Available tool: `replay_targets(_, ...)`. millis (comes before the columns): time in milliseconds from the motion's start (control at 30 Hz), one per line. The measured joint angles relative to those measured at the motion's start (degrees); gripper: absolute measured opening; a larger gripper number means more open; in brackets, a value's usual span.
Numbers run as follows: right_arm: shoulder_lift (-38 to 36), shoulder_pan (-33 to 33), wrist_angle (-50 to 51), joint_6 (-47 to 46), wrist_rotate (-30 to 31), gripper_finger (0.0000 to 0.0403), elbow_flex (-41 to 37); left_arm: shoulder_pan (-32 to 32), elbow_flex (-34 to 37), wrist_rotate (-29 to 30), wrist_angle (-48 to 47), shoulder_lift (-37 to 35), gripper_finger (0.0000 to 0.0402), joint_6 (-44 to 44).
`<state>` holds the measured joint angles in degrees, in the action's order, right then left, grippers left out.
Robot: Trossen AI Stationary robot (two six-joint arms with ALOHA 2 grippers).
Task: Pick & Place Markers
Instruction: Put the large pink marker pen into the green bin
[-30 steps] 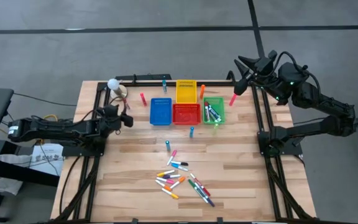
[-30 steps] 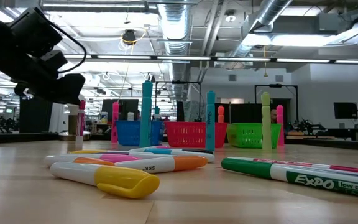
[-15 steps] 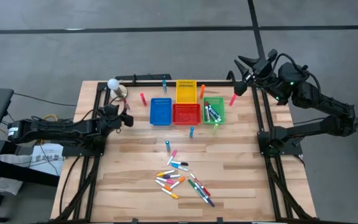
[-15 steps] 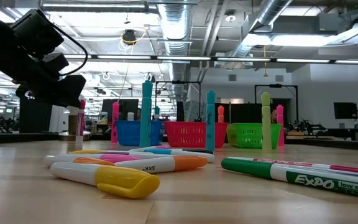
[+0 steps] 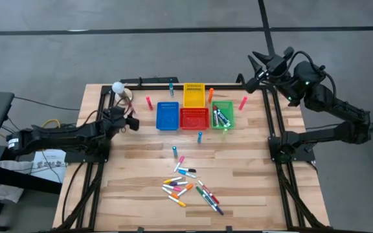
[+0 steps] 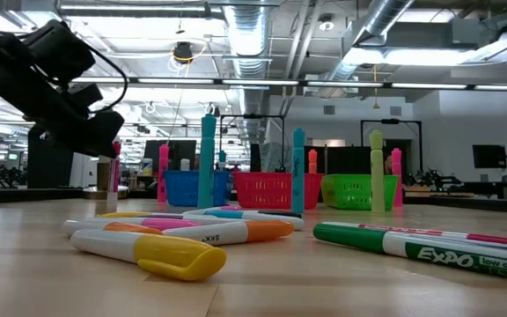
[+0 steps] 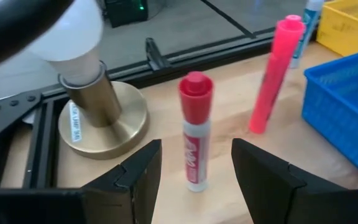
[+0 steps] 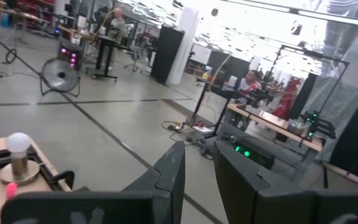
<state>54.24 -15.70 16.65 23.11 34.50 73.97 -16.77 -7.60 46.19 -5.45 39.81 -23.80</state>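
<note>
Many markers (image 5: 190,188) lie in a heap on the near middle of the table. Single markers stand upright farther back: a teal one (image 5: 175,151), a blue one (image 5: 200,136) and a pink one (image 5: 243,102). My left gripper (image 5: 133,123) hovers low at the far left, open. A red-capped white marker (image 7: 194,134) stands on its end just ahead of it, in line with the gap between the fingers, untouched. A pink marker (image 7: 271,74) stands beyond it. My right gripper (image 5: 256,72) is raised above the far right corner, pointing level into the room, with a narrow gap (image 8: 199,171) and nothing in it.
Blue (image 5: 168,115), red (image 5: 193,119), yellow (image 5: 193,95) and green (image 5: 222,117) bins stand in a cluster at the far middle; the green one holds markers. A white bulb on a brass base (image 7: 89,93) stands close beside the red-capped marker. The black frame rail (image 5: 154,81) runs along the far edge.
My right gripper has stayed raised and turned a little, so its fingers have swung away from the table's far edge. My left arm has swung slightly while its gripper has stayed open by the red-capped marker. No marker has moved.
</note>
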Motion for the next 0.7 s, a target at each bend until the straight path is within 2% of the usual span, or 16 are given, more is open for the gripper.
replay_targets(67,0.0,-0.7,0.0,0.0,0.0,0.0074,0.0,-0.9,0.0,-0.8,0.2,0.0,0.0195,1.2)
replay_targets(200,0.0,-1.6,0.6,-0.2,0.0,0.0074,0.0,-2.4,0.0,-6.5,1.3,0.0,0.0195,4.1)
replay_targets(700,0.1,-1.6,1.1,-0.6,-0.2,0.0074,0.0,-8.1,0.0,-9.4,4.7,0.0,0.0195,9.6)
